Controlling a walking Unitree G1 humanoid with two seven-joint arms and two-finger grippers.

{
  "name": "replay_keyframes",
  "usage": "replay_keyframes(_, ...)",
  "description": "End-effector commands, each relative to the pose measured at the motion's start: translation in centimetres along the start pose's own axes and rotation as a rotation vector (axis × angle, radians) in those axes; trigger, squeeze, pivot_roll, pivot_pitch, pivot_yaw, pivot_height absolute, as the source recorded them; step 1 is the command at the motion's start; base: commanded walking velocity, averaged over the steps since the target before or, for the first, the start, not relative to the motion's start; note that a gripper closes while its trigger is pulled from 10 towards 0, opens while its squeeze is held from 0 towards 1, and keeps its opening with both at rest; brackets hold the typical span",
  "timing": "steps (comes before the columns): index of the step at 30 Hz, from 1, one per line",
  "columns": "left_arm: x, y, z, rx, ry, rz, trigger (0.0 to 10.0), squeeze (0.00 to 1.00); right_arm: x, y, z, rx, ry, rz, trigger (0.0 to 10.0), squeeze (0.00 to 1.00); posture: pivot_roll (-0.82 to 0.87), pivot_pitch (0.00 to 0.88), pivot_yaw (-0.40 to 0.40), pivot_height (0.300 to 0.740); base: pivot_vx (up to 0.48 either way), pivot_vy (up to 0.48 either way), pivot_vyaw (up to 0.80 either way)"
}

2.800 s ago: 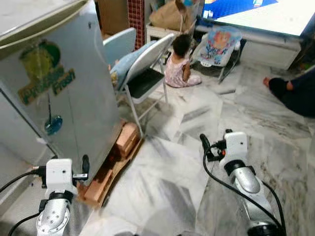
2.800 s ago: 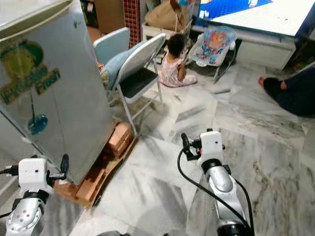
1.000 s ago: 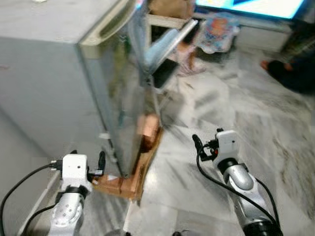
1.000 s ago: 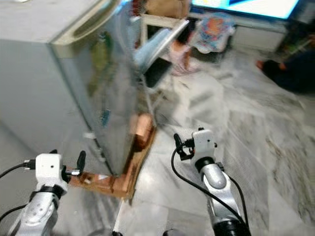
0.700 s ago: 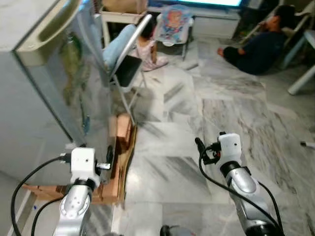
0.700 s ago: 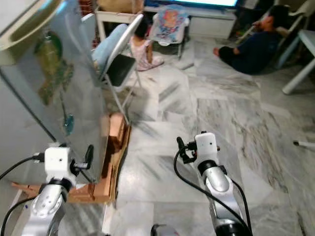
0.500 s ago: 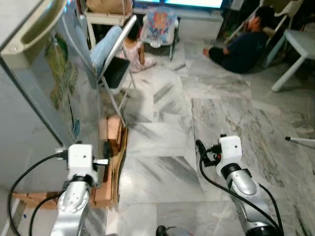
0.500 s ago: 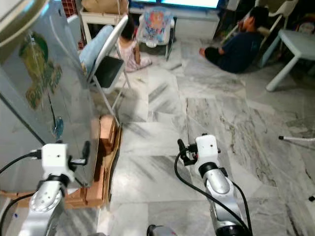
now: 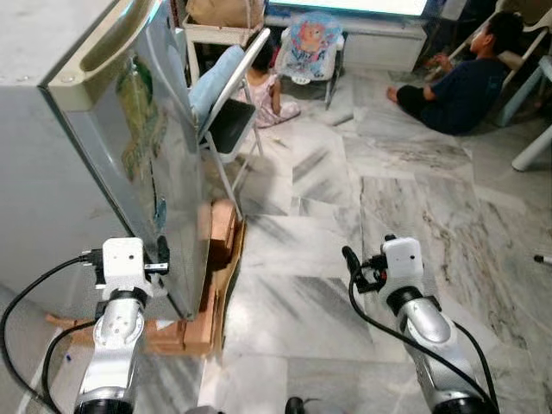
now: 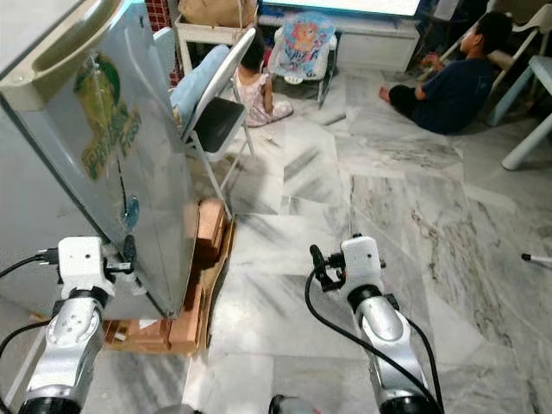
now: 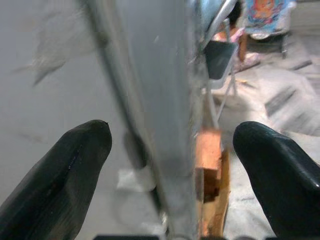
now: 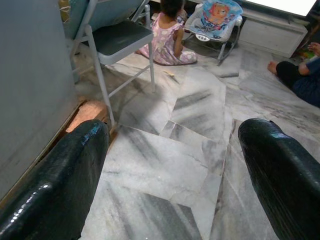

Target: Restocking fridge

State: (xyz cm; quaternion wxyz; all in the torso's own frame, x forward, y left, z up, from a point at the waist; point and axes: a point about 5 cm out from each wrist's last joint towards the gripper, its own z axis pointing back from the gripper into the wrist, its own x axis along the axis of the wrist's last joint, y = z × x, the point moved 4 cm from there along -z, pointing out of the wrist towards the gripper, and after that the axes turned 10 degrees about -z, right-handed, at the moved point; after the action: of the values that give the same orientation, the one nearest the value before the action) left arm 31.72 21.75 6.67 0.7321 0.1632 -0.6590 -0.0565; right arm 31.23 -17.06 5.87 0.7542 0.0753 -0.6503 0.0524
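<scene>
Standing at the left of the scene, the fridge (image 9: 103, 147) is a grey cabinet with its door shut, a green sticker on the door face, and its base resting on wooden blocks (image 9: 216, 259) over the marble floor (image 9: 345, 216). The left gripper (image 11: 172, 150) is level with the lower front corner of the fridge — its fingers (image 11: 65, 175) are spread wide, one to each side of the door's edge, and hold nothing; contact with the door cannot be determined. The right gripper (image 12: 170, 160) hangs over bare floor, well apart from the fridge, fingers likewise spread wide and empty. Beyond the fridge stands a folding chair (image 10: 216, 112) with a dark seat, open on its own legs. A small child (image 9: 263, 90) sits on the floor just behind the chair, beside a baby bouncer (image 9: 306, 43). A second person (image 9: 461, 78) in dark clothing sits on the floor at the far right, near a white plastic table (image 10: 530, 112).
</scene>
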Motion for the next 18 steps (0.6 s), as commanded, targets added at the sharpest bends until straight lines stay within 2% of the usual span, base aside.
replay_keyframes(1,-0.3,0.0,-0.2,-0.017,0.005,0.001,10.0,0.0,0.1,-0.3,0.2,-0.003,0.001,0.009,10.0,0.0,-0.05,0.087,-0.03,0.74,0.0,0.0,0.0)
replay_keyframes(6,-0.6,0.8,-1.0,-0.012,0.017,-0.005,10.0,0.0,0.0,-0.5,0.4,-0.006,0.004,0.012,10.0,0.0,-0.06,0.092,-0.027,0.74,0.0,0.0,0.0)
replay_keyframes(11,-0.6,0.9,-1.5,-0.025,0.019,0.001,10.0,0.0,-0.1,-0.5,0.5,-0.006,0.005,0.015,10.0,0.0,-0.06,0.094,-0.022,0.74,0.0,0.0,0.0)
replay_keyframes(17,-0.3,0.0,-2.6,-0.067,0.018,0.014,10.0,0.0,-0.6,-0.9,1.1,-0.013,0.02,0.023,10.0,0.0,-0.06,0.094,-0.019,0.74,0.0,0.0,0.0)
replay_keyframes(18,0.2,-0.6,-3.0,-0.082,0.007,0.017,10.0,0.0,-0.8,-1.0,1.3,-0.013,0.025,0.026,10.0,0.0,-0.07,0.094,-0.018,0.74,0.0,0.0,0.0)
